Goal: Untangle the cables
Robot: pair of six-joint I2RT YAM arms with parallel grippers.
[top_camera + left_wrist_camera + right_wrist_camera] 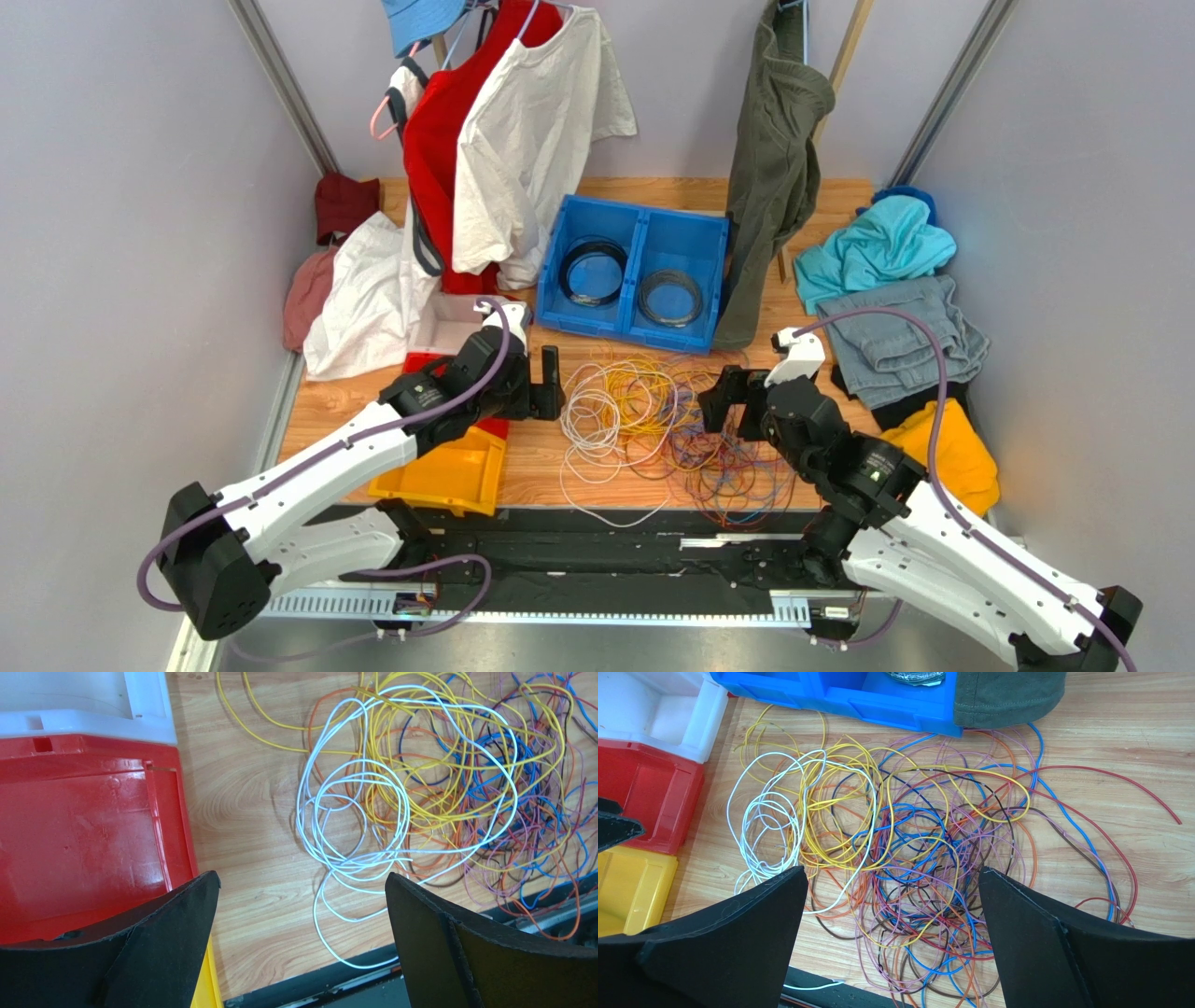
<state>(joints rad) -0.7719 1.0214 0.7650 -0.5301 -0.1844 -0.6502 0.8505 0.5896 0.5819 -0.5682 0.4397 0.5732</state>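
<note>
Wooden tabletop (533, 469): tangled cables (659, 420) between left tool (296, 882) and right tool (892, 875), both wide, empty. Best pinch outlying white strand (358, 862) alone, drawing slowly.

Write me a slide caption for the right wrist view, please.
Open right gripper poised over tangled multicoloured cables on the wooden table.

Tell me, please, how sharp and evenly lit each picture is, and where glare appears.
Top external: soft, even light, faint shadows, the cables small yet sharp. Left wrist: pale glare on the red bin; cables crisp. Right wrist: cables crisp; the right gripper shows as dark, detail-poor shapes.
</note>
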